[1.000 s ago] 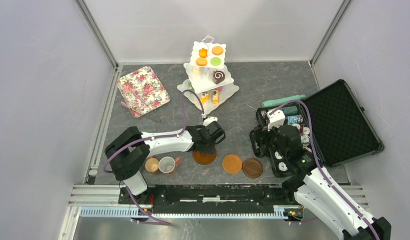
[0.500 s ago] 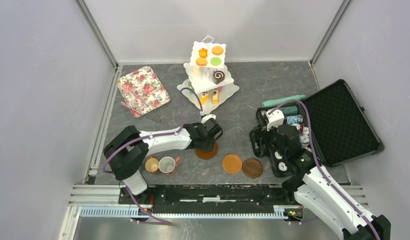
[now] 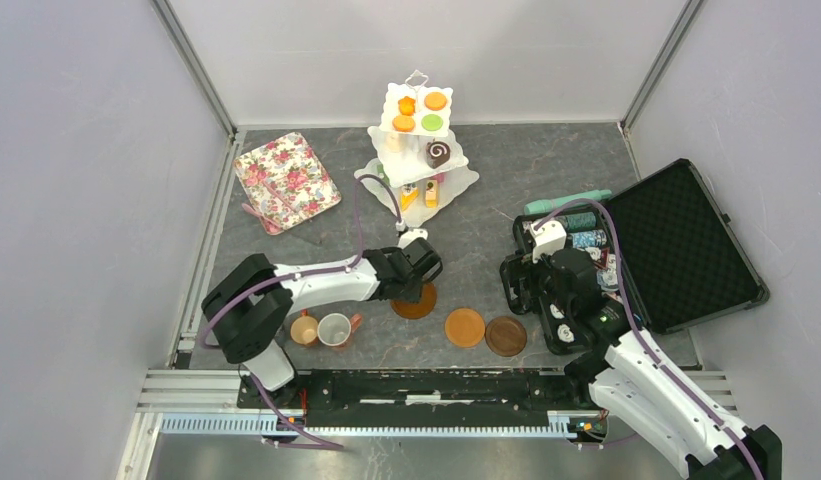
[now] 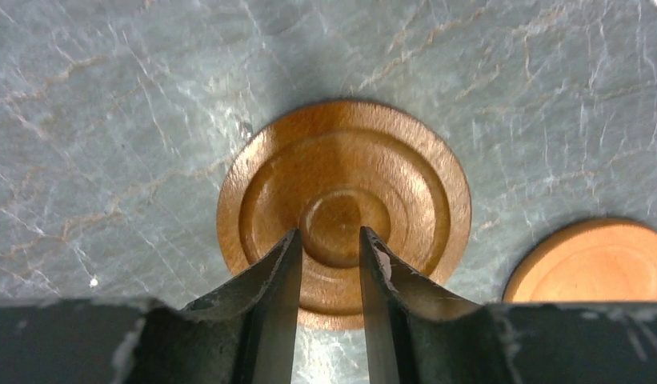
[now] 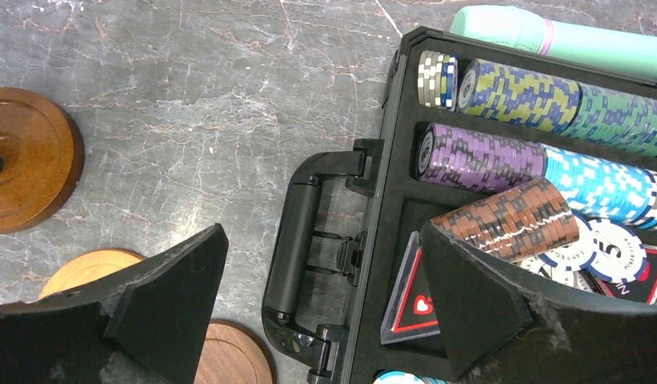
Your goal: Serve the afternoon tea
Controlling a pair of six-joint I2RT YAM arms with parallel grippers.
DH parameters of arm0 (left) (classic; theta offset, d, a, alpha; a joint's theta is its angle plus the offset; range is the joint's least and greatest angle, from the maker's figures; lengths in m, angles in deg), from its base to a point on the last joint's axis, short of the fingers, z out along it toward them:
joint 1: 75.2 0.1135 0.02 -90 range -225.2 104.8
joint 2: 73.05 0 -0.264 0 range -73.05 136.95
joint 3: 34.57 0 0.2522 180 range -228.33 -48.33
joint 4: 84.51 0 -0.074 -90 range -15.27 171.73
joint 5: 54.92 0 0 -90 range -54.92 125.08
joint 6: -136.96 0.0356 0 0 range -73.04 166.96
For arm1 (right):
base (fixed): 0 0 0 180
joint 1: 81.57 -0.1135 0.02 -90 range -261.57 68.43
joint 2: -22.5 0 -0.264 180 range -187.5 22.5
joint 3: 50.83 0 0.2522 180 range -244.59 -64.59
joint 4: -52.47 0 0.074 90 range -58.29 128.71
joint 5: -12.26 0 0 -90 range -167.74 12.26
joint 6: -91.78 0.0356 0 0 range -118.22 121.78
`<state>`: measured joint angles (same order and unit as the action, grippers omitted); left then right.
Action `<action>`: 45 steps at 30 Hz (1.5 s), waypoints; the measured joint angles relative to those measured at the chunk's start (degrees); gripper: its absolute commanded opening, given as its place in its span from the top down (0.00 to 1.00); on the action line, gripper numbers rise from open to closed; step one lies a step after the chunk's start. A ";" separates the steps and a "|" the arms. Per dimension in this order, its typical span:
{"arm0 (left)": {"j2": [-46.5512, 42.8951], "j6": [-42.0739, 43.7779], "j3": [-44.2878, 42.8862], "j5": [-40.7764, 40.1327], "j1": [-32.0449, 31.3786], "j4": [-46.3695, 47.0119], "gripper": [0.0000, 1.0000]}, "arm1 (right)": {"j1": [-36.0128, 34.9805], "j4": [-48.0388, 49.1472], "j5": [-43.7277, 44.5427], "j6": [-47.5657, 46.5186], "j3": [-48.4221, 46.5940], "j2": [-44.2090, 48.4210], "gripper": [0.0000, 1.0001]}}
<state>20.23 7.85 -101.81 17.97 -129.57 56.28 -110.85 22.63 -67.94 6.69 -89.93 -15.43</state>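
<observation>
The round brown-orange saucer with concentric rings [image 4: 343, 192] lies flat on the grey marbled desk [image 3: 486, 200], a little ahead of the row formed by a lighter orange saucer [image 3: 465, 327] and a dark brown saucer [image 3: 506, 336] to its right. Directly above it sits the left end effector [image 4: 329, 236]. Its fingers [image 4: 270, 288] are drawn almost together with only a narrow slot between them, and the tips sit over the raised centre disc. From where I stand I cannot tell whether they pinch that disc or merely press on the plate.

The step looks like positioning this saucer for a place setting. To do it well, I would hold the plate level, move it slowly so it does not skid free, and stop well apart from the neighbouring saucers so a mug fits on each.

Two small mugs [image 3: 321, 329] wait near the left arm's base. The white three-tier scalloped stand [image 3: 418, 160] with its toy cakes [image 3: 421, 112] stands at the far side. The right end effector [image 5: 321, 288] hangs wide apart and empty over the handle edge of the black case of poker chips [image 3: 676, 240].
</observation>
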 measured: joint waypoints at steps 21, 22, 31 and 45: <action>24.33 4.20 -28.41 4.24 3.91 5.31 0.63 | -1.40 -1.18 2.64 0.37 0.00 2.43 0.02; 25.27 4.44 -29.77 4.46 4.17 5.31 0.63 | -1.46 -1.18 2.82 0.39 0.00 2.36 0.02; 26.56 9.40 -33.53 6.86 6.05 2.43 0.36 | -1.84 -1.20 3.43 0.44 0.00 2.19 0.02; -11.80 12.55 -24.26 9.44 7.13 -7.15 0.09 | -1.99 -1.16 2.84 0.42 0.00 2.19 0.02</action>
<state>8.42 20.40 -126.07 27.42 -122.45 49.13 -112.84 21.47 -65.10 7.10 -89.93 -13.25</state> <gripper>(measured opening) 0.887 0.978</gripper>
